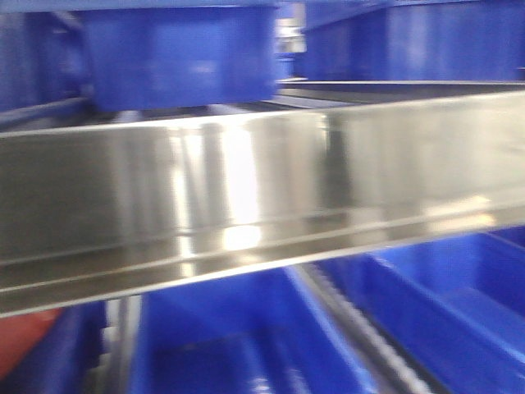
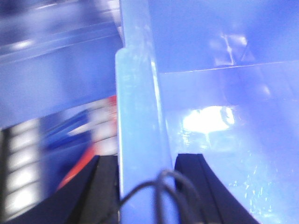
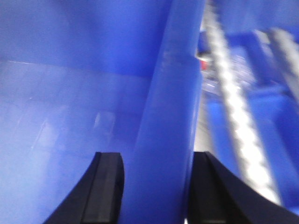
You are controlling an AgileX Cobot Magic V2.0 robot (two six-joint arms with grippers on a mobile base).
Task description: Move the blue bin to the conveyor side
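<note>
Steel rail: crosses the front view, with blurred blue crates above and below it. Blue bin: a wall held at each gripper, with a roller track just outside the right-hand wall; which crate it is in the front view, cannot tell. Left gripper and right gripper: black fingers clamped on the bin wall, one inside, one outside.

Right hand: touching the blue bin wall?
Touching. The right wrist view shows the right hand with its fingers flush against both faces of the blue bin wall, no gap visible.
</note>
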